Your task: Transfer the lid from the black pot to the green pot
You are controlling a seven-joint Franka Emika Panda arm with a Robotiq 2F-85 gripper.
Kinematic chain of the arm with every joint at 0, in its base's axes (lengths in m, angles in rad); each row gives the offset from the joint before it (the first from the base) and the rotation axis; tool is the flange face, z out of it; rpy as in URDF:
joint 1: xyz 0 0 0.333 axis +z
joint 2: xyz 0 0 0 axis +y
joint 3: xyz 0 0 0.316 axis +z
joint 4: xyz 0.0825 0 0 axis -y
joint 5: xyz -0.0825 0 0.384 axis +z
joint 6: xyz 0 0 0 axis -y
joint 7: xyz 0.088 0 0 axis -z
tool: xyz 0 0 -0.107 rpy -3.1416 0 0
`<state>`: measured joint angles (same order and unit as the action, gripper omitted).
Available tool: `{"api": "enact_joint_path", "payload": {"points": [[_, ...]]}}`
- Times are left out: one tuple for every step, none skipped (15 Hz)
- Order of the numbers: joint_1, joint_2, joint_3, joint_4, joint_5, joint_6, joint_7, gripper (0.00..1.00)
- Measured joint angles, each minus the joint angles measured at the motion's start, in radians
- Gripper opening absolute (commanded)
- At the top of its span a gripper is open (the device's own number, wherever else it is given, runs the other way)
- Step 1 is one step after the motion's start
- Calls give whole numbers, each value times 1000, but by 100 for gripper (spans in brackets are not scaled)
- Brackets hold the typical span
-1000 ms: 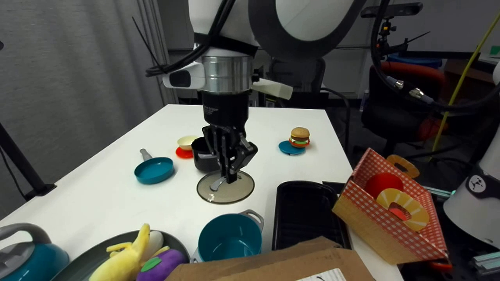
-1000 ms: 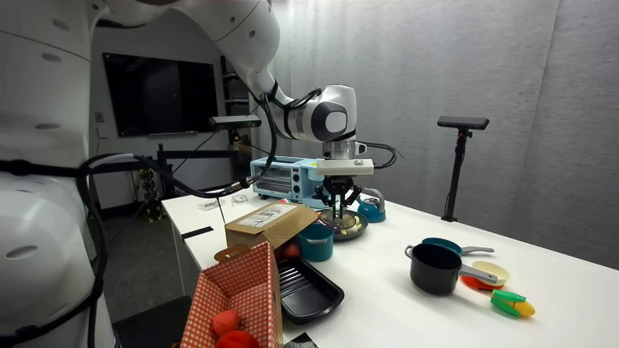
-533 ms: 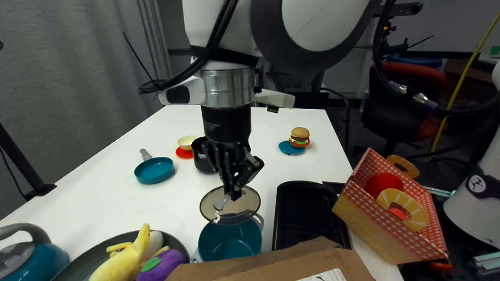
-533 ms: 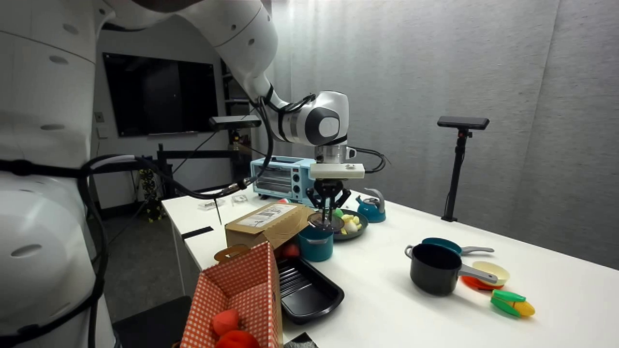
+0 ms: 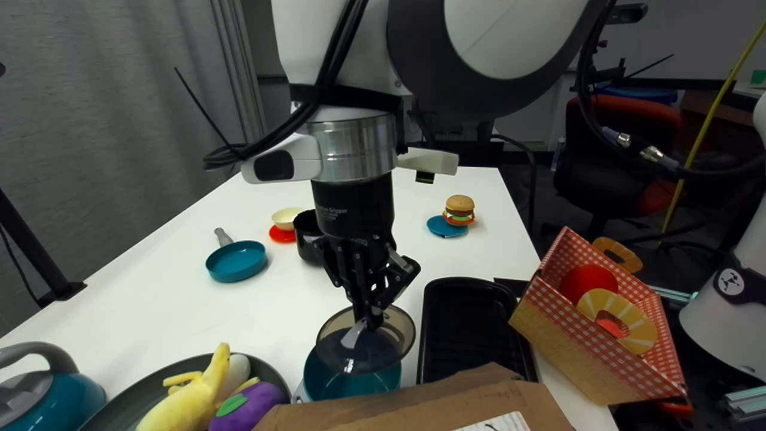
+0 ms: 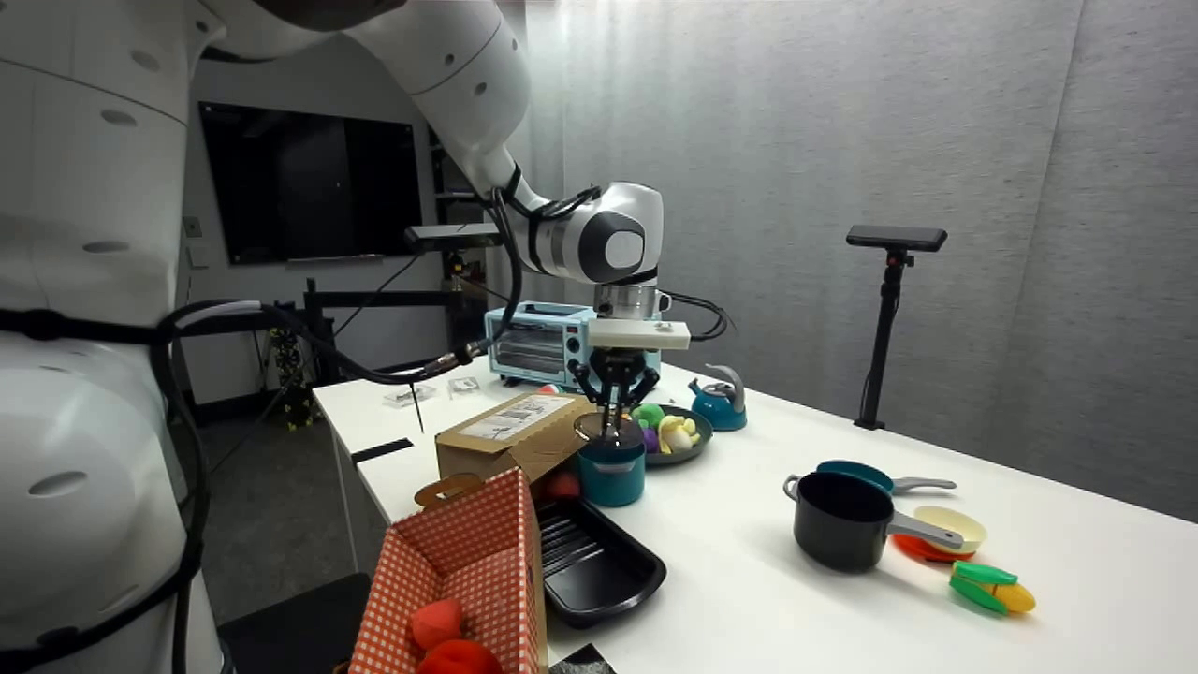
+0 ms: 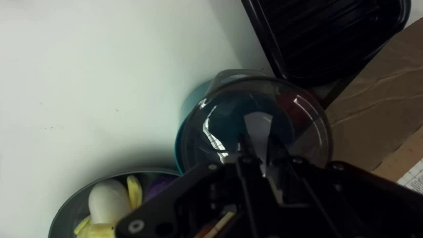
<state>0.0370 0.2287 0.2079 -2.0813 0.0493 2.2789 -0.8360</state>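
1. In an exterior view, shows a teal pan (image 5: 236,262) at ten o'clock from the lid (image 5: 380,348).
2. At eleven, has the black pot (image 5: 307,248) on the worktop (image 5: 179,311).
3. Between close-set fingers (image 5: 374,319), holds the lid by its knob (image 5: 352,335), over the green pot (image 5: 344,388); cannot tell whether touching.
4. At three, has a black tray (image 5: 473,335).

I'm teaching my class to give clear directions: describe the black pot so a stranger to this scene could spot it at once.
Find the white table in an exterior view, then look right of the flat black tray. There the black pot stands beside a cream bowl, partly hiding a teal pan. Unlike them, it is black; unlike the tray, it is deep and round.
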Motion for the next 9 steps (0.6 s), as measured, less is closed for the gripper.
{"api": "enact_joint_path", "payload": {"points": [[1,0,1,0,0,-5,-4,4],[2,0,1,0,0,-8,-7,4],[2,0,1,0,0,-11,-10,4],[3,0,1,0,0,-14,-11,4],[3,1,1,0,0,-18,-13,4],[3,1,1,0,0,-20,-16,4],[3,1,1,0,0,-21,-22,4],[3,1,1,0,0,-21,-27,4],[3,1,1,0,0,-21,-31,4]]}}
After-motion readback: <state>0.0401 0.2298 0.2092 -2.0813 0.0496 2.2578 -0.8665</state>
